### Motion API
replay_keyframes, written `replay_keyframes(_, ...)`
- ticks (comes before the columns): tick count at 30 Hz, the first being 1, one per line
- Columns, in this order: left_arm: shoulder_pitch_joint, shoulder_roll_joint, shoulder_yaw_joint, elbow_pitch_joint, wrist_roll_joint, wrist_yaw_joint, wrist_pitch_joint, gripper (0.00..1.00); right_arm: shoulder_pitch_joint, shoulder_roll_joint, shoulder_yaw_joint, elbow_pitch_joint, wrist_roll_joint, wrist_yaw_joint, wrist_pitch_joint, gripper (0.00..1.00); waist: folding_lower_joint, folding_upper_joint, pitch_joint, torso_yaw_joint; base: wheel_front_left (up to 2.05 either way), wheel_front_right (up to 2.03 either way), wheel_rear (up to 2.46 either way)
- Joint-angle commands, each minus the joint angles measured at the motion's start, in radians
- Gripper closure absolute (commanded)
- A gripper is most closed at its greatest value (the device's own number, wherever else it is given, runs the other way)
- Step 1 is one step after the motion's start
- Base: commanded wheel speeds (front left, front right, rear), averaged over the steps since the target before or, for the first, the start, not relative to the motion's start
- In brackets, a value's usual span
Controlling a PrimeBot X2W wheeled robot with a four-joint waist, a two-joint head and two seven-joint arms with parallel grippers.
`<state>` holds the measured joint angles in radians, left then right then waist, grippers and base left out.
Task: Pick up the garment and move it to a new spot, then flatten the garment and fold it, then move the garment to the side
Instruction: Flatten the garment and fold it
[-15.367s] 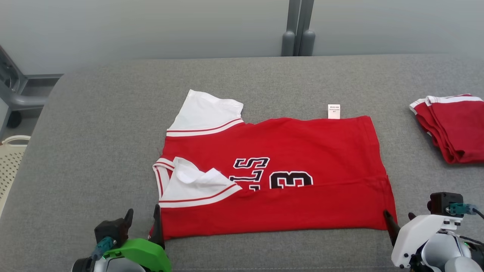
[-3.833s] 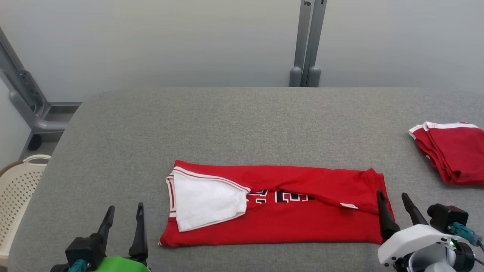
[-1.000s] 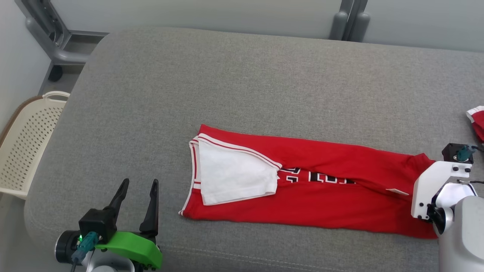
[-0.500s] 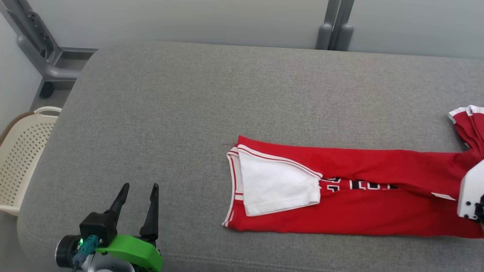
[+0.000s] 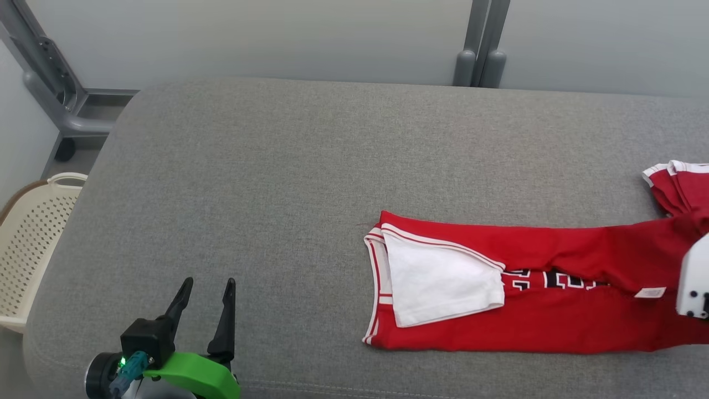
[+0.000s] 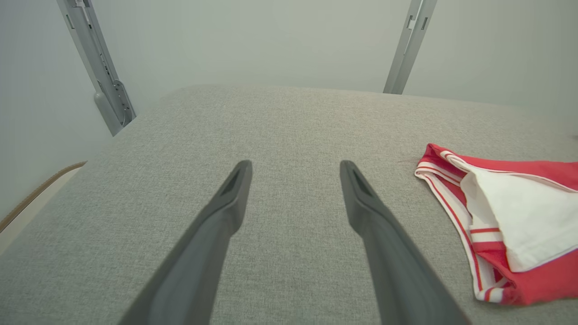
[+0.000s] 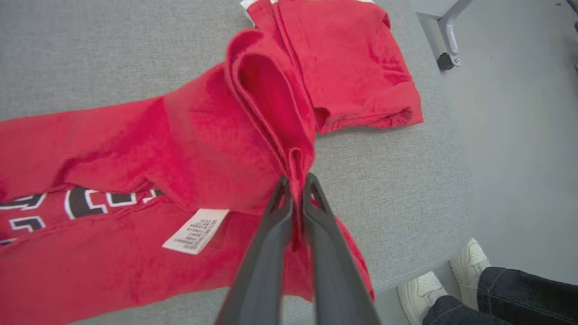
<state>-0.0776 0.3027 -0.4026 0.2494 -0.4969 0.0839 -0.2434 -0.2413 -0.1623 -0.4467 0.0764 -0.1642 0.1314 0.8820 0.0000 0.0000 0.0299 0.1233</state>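
Right wrist view reveals the right claw (image 7: 296, 178) pinching the garment (image 7: 203, 135) by its end; left claw (image 6: 295, 165) gapes.

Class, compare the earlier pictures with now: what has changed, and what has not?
The right hand has closed on the jersey and dragged it to the robot's right, up to the folded pile. The left hand stays open and empty; the pile stays put.

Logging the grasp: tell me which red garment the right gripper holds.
The lettered jersey, its end pinched in the right gripper; the folded red pile lies ungripped.
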Motion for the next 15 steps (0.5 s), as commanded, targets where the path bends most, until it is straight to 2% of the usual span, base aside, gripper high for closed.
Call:
replay_keyframes(1, 0.011, 0.006, -0.001, 0.002, -0.003, 0.001, 0.000, 0.00, 0.017, 0.008, 0.023, -0.010, 0.019, -0.002, 0.012, 1.00, 0.0000, 0.0000, -0.007, 0.001, 0.00, 0.00, 0.00)
replay_keyframes(8, 0.020, 0.006, -0.009, 0.008, -0.012, -0.002, 0.001, 0.00, 0.010, 0.036, 0.196, -0.024, 0.131, -0.002, 0.066, 1.00, 0.0000, 0.0000, -0.024, 0.005, 0.00, 0.00, 0.00)
replay_keyframes(15, 0.011, 0.005, -0.018, 0.010, -0.013, -0.005, 0.000, 0.00, -0.062, 0.078, 0.335, 0.064, 0.214, -0.002, 0.028, 1.00, 0.0000, 0.0000, -0.028, 0.019, 0.00, 0.00, 0.00)
